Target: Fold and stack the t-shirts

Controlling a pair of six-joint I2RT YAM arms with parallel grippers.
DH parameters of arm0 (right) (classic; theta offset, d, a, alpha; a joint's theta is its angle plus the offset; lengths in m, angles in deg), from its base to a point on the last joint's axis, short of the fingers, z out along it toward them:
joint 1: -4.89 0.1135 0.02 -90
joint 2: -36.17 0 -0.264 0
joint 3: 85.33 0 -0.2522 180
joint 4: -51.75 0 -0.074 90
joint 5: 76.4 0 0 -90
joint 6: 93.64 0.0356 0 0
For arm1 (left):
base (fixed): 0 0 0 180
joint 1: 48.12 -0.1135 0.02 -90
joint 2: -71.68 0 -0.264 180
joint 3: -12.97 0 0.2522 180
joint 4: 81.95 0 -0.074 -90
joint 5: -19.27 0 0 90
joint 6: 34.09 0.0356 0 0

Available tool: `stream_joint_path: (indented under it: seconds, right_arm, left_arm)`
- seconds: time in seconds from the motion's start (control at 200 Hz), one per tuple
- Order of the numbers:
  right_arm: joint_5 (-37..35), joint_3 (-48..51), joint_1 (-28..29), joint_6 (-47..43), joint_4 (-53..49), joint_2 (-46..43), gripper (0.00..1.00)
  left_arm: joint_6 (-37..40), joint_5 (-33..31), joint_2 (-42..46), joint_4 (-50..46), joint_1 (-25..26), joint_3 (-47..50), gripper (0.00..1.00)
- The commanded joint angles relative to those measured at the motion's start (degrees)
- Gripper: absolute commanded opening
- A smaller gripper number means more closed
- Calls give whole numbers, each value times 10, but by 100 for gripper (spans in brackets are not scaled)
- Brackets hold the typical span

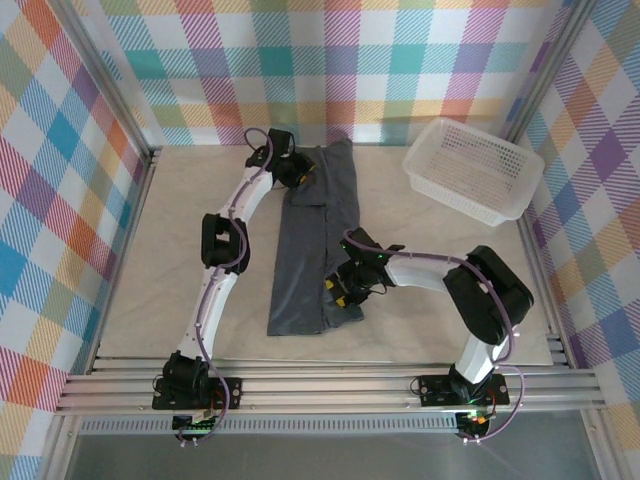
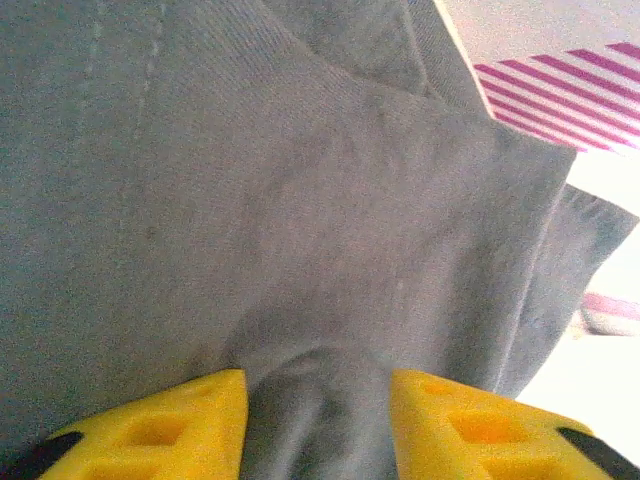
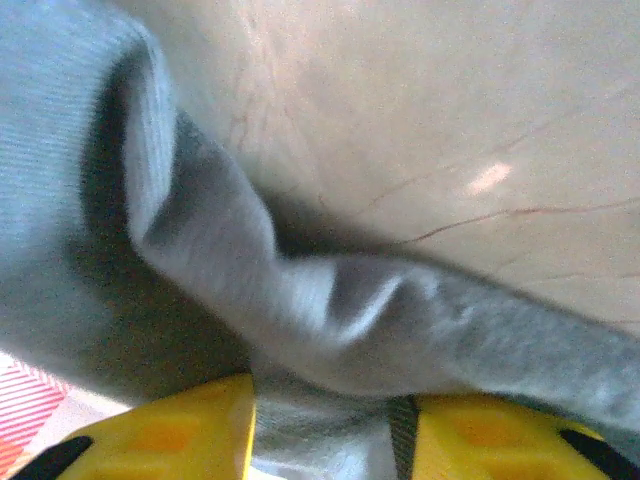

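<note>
Looking down from above, we see the pale table (image 1: pixel 130 250) across the middle of the frame, boxed in by plaid walls (image 1: pixel 60 150). Down its centre lie the trousers, a dark grey strip folded lengthwise that runs from the upper middle of the frame toward the lower middle. The white basket (image 1: pixel 452 196) sits in the upper right, well apart from the trousers. The left gripper (image 1: pixel 292 172) rests at the strip's upper end. The right gripper (image 1: pixel 345 290) is at its lower right edge, where the cloth is rumpled. In the left wrist view the yellow fingers (image 2: pixel 170 420) stand spread at the bottom of the frame, with a soft ridge of grey cloth rising in the gap. In the right wrist view the yellow fingers (image 3: pixel 480 430) also stand apart along the bottom edge. A thick fold of the trousers bunches across the gap, with bare table above it. That fold is not pinched but merely lying there.
</note>
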Motion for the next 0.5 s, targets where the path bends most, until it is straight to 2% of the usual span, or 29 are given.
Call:
stream_joint_path:
  seconds: [0.0,0.04,0.13,0.195,0.28,0.405,0.495]
  right_arm:
    - [-95,7,2,-38,-87,-93,49]
    - [-114,10,3,-61,-108,-124,52]
    - [-147,24,3,-118,-154,-186,56]
    - [-153,45,3,-176,-169,-217,56]
    - [-151,66,3,-247,-213,-246,53]
    - [-120,97,4,-348,-245,-259,52]
    - [-83,112,6,-404,-225,-244,53]
  left_arm:
    - [67,-86,165,-104,0,41,49]
    - [74,-102,237,-96,1,114,52]
    - [61,-118,405,-58,4,358,53]
    - [58,-110,504,-62,10,511,47]
    - [66,-78,592,-116,28,679,38]
    - [57,-80,713,-123,109,922,35]
    - [30,-76,768,-110,173,1029,38]
